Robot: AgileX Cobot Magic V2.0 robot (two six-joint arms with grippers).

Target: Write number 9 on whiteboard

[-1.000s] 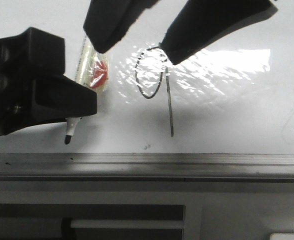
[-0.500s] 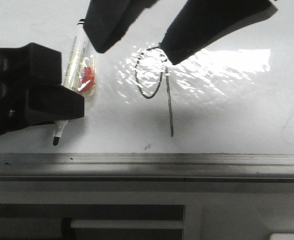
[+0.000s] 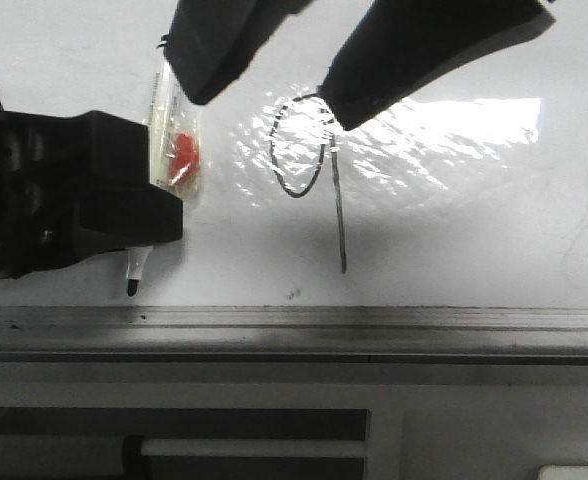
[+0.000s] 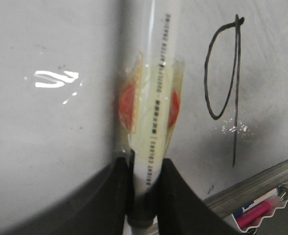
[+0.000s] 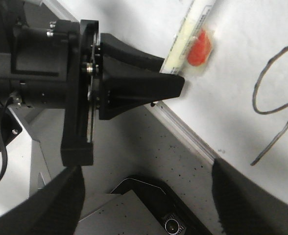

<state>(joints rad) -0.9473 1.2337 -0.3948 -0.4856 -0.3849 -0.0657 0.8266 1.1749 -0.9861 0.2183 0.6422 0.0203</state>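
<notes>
I'm seeing the left gripper [image 3: 134, 215] clenching the pen [image 3: 159, 110], its two fingers [image 4: 115, 196] pinching the barrel low down, near the tip. The pen is standing nearly upright against the whiteboard [image 3: 454, 230], its dark tip [image 3: 132, 285] pointing down toward the grey ledge [image 3: 294, 325] at the board's lower edge; I can't tell whether the tip is touching the surface. A red patch under yellowish tape [image 3: 182, 155] is sitting on the barrel. The 9 [image 3: 314, 165] is showing near the board's middle, just right of the pen, loop up, tail dropping toward the ledge. The right gripper [image 3: 289, 60] is hanging over the loop, fingers spread apart, holding nothing.
</notes>
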